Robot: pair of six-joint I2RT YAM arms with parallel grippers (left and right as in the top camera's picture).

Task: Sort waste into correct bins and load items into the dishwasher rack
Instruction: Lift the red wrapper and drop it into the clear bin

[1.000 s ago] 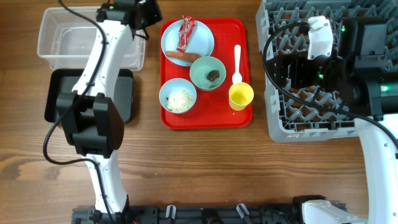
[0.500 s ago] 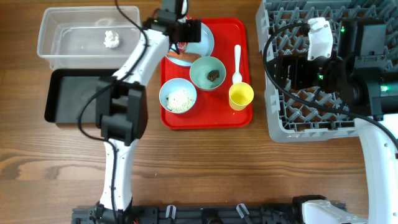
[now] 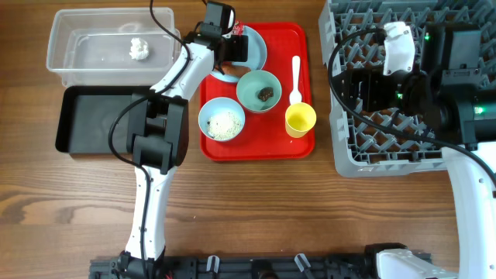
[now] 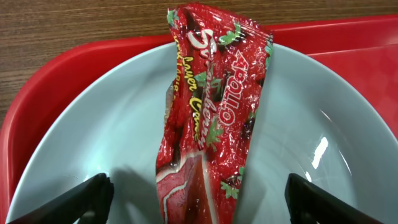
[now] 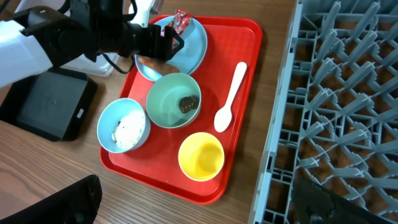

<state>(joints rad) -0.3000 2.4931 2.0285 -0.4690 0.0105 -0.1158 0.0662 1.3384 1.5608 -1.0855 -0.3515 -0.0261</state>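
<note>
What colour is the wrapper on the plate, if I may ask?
The wrapper is red with yellow lettering; the left wrist view shows it best.

**Robotics laboratory bench arranged as a mock kitchen clean-up station.** A left arm [image 3: 144, 209] and a right arm [image 3: 473, 194], white and black and trailing loose black cables [image 3: 332, 71], stand at a black rail [image 3: 263, 270] along the near edge of a wood-grain tabletop [image 3: 310, 209]. Kitchen props sit directly on that tabletop: a grey dishwasher rack [image 3: 349, 151], a red serving tray [image 3: 263, 138] of tableware and food scraps, a clear plastic tub [image 3: 77, 39] and a black tray [image 3: 93, 124].
</note>
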